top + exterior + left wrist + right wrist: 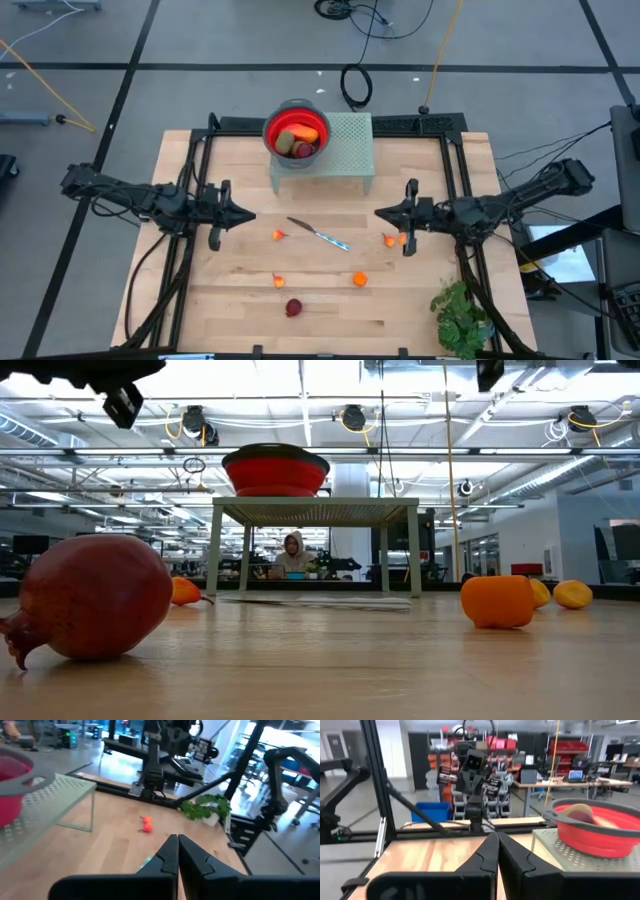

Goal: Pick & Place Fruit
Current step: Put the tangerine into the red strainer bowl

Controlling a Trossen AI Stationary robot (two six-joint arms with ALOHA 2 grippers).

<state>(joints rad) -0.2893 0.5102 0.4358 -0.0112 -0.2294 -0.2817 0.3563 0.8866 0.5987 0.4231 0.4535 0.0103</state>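
Both claws closed, empty. Loose fruit (293, 307) on worktop (240, 300) ahead of bowl (297, 130); small orange piece (389, 240) lies just beside right claw (380, 212) (left claw (250, 214) farther off).

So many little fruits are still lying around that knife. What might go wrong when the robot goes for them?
The small orange fruit lies right beside the knife, so a claw reaching there might nudge or grab the blade. The round dark red fruit near the table's front edge might roll off if bumped. The red bowl sits raised on a green stand, so a low carry might hit it.
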